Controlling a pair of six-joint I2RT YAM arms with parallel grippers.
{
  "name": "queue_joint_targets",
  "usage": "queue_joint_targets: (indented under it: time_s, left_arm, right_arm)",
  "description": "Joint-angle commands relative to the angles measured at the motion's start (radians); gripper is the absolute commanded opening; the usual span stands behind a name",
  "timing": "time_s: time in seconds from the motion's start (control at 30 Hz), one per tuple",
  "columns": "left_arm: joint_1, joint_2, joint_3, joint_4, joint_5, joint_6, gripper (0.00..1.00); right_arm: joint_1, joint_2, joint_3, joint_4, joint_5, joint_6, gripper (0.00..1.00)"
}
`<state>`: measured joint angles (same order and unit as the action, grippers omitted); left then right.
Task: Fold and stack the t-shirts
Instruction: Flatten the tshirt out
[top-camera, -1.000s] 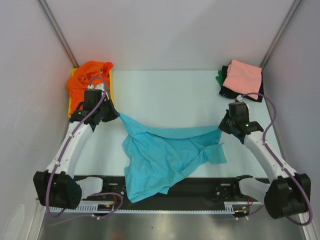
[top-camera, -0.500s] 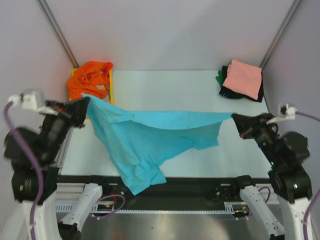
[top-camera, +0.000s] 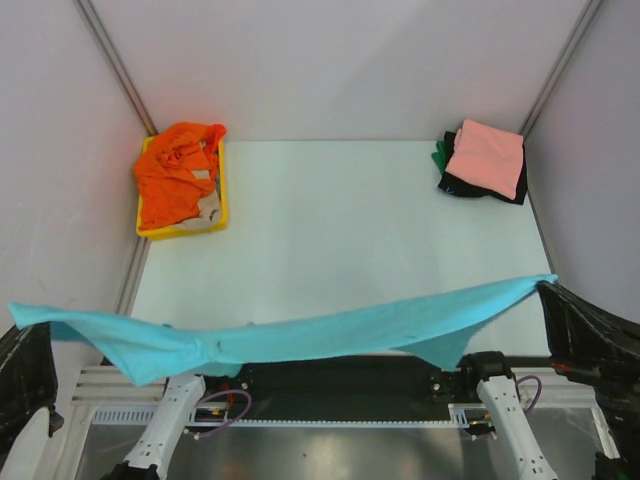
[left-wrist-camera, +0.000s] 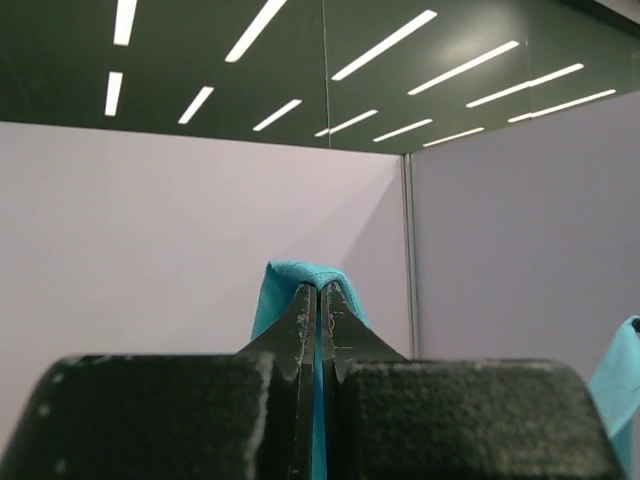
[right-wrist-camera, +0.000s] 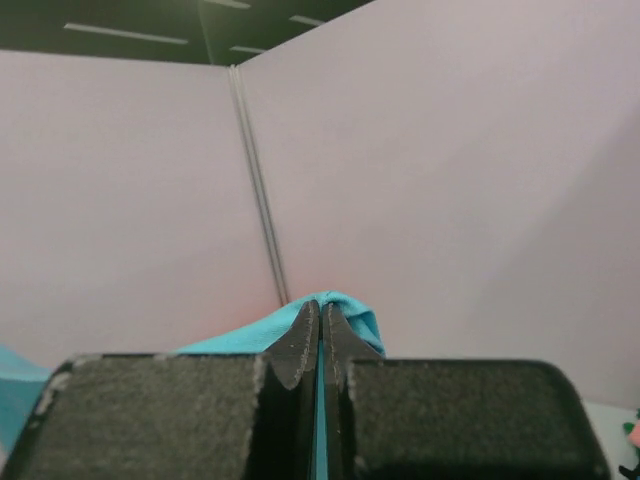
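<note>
Claws both clenched: L claw (left-wrist-camera: 319, 292) & R claw (right-wrist-camera: 320, 312) each pinch an end of turquoise t-shirt (top-camera: 300, 341). Shirt stretched betw. them, above surface (top-camera: 350, 220).

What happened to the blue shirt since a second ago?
The turquoise t-shirt went up off the table and came toward the near edge. The left claw and right claw, both shut on it, pulled apart, and it now hangs stretched in a band between them. The orange t-shirt in the yellow tray and the salmon pink t-shirt at the far right stayed put.
</note>
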<state>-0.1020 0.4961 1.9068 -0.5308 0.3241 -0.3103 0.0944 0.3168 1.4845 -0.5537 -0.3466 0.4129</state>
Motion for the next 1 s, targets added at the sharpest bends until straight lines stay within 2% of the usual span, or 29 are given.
queue_joint_targets:
  time_s: [0.0, 0.13, 0.23, 0.4, 0.53, 0.6, 0.63, 0.67, 0.7, 0.73, 0.77, 0.8, 0.87, 0.9, 0.97]
  left_arm:
    - [0.008, 0.163, 0.043, 0.006, 0.026, -0.004, 0.00]
    - [0.010, 0.352, 0.119, -0.086, -0.019, -0.021, 0.00]
    - [0.008, 0.527, 0.100, -0.112, -0.007, -0.023, 0.00]
    - [0.008, 0.803, -0.043, -0.097, -0.039, -0.019, 0.00]
    - [0.008, 1.118, -0.100, -0.040, 0.056, 0.008, 0.00]
    - [0.010, 1.206, -0.127, 0.018, 0.056, 0.010, 0.00]
    - [0.008, 1.260, -0.114, 0.023, 0.058, 0.017, 0.07]
    - [0.010, 1.364, -0.086, 0.020, 0.075, 0.023, 0.17]
    - [0.008, 1.425, -0.004, -0.004, 0.073, 0.031, 0.32]
    - [0.008, 1.481, 0.052, -0.030, 0.060, 0.036, 0.64]
    - [0.007, 1.592, 0.113, -0.063, 0.028, 0.031, 0.71]
    - [0.007, 1.639, 0.241, -0.145, 0.023, 0.027, 0.74]
    - [-0.004, 1.706, 0.337, -0.208, 0.009, 0.019, 0.81]
    - [-0.019, 1.699, 0.354, -0.228, -0.011, 0.022, 0.84]
    - [-0.033, 1.649, 0.292, -0.187, -0.028, 0.025, 0.85]
  right_arm:
    - [-0.005, 0.121, 0.063, -0.038, 0.124, -0.025, 0.00]
    - [-0.005, 0.310, 0.080, -0.103, 0.240, -0.005, 0.00]
    - [-0.005, 0.459, 0.031, -0.118, 0.346, 0.032, 0.00]
    - [-0.005, 0.639, -0.098, -0.014, 0.477, 0.070, 0.00]
    - [-0.005, 0.804, -0.188, 0.094, 0.492, 0.087, 0.00]
    - [-0.005, 0.847, -0.252, 0.144, 0.507, 0.093, 0.00]
    - [-0.007, 0.863, -0.279, 0.188, 0.508, 0.077, 0.03]
    - [-0.008, 0.886, -0.289, 0.245, 0.509, 0.070, 0.36]
    - [-0.013, 0.937, -0.287, 0.267, 0.514, 0.061, 0.65]
    - [-0.015, 0.973, -0.277, 0.285, 0.523, 0.049, 0.90]
    - [-0.018, 1.007, -0.264, 0.313, 0.528, 0.026, 1.00]
    - [-0.018, 1.075, -0.245, 0.319, 0.512, 0.009, 1.00]
    - [-0.016, 1.139, -0.156, 0.264, 0.502, -0.008, 1.00]
    - [-0.015, 1.174, -0.136, 0.249, 0.489, -0.008, 1.00]
    - [-0.004, 1.176, -0.151, 0.265, 0.472, 0.000, 1.00]
